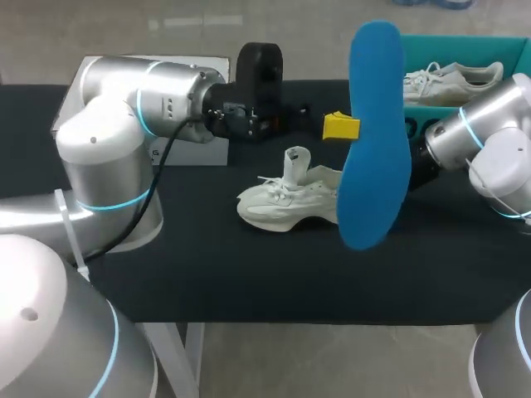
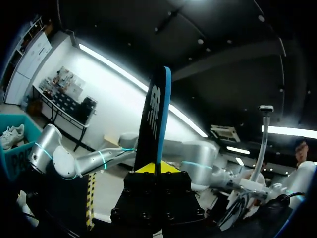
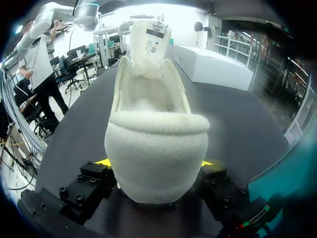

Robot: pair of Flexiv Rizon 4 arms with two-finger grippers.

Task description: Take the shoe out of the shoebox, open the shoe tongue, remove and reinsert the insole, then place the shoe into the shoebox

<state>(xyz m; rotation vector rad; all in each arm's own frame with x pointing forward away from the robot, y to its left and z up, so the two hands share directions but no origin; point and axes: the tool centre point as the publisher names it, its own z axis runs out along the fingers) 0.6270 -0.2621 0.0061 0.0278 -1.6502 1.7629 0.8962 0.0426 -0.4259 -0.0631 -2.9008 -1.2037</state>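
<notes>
Heel end of the shoe (image 1: 282,203) behind the blue insole (image 1: 377,141)

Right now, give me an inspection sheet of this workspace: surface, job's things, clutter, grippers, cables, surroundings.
Surface: black table, with the shoe standing on it.
Job's things: white shoe on its sole at mid-table, tongue up; blue insole out of it, held upright above the table; teal shoebox at the far right, with a second shoe inside.
Clutter: white box behind the left arm.
Grippers: left gripper shut on the insole; right gripper shut on the shoe's heel.
Cables: black cable hanging along the left arm.
Surroundings: nothing seen reaching over the table.
</notes>
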